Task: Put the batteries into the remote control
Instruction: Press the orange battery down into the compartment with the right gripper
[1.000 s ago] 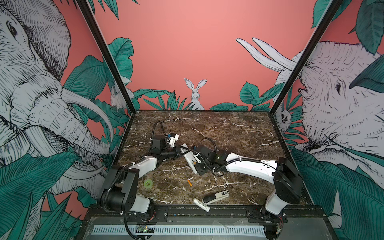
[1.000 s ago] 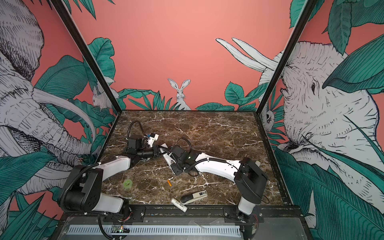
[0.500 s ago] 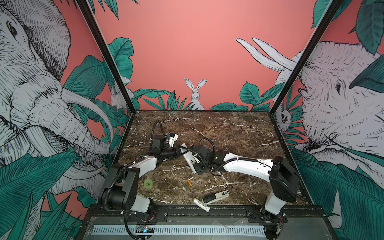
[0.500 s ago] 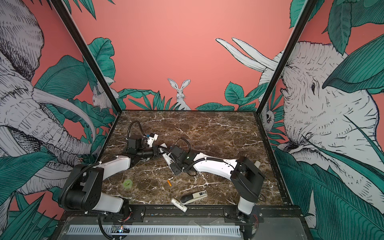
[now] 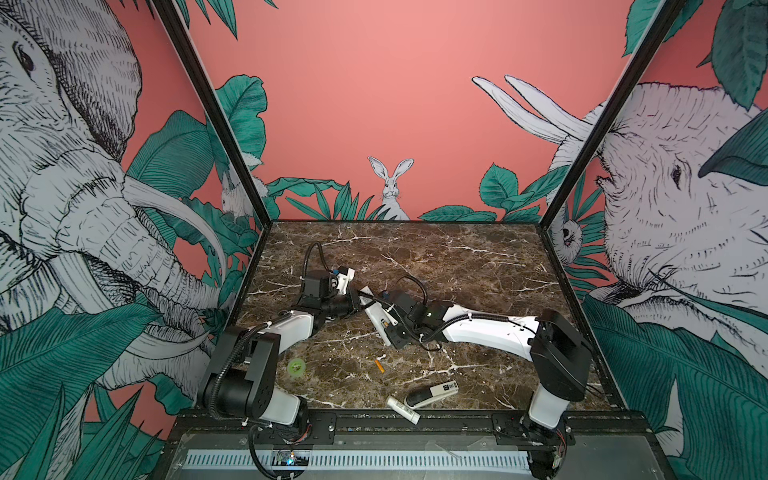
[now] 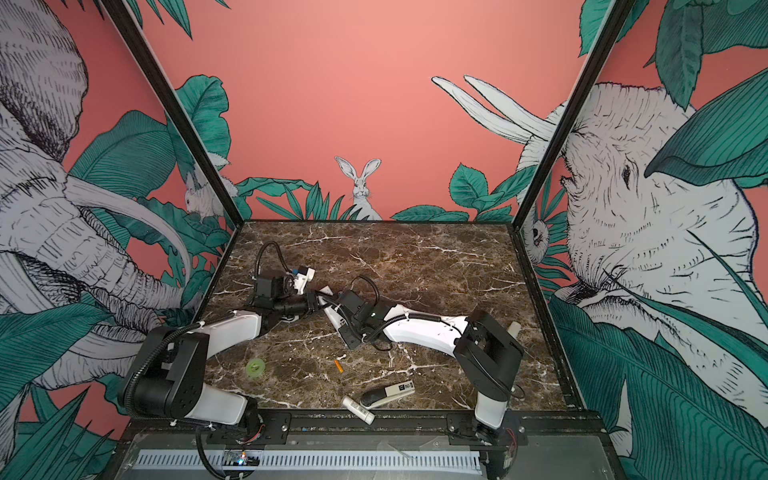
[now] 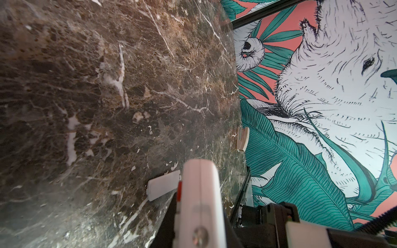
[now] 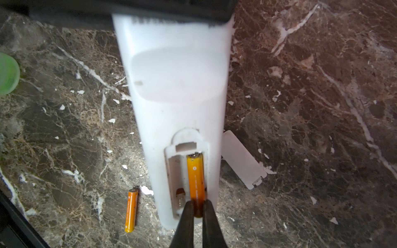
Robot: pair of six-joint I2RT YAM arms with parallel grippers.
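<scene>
Orange battery [image 8: 195, 182] is going into the remote control [image 8: 176, 85]: right fingers [image 8: 187, 219], pinched on its end, have pushed closer. Left fingers [image 5: 352, 302] clamp the remote control. Second battery [image 8: 131, 211] waits on the bench [image 8: 300, 85].

The desk [image 5: 457, 257] is dark brown marble with white veins. The remote control [image 8: 178, 85] is plain white, like the detached cover [image 8: 240, 158]. The seated battery [image 8: 195, 178] and the loose battery [image 8: 131, 211] are orange. A disc [image 5: 296, 367] toward the desk's front-left corner is green. The walls [image 5: 374, 83] are salmon pink with teal leaves and black-lined white animals.
</scene>
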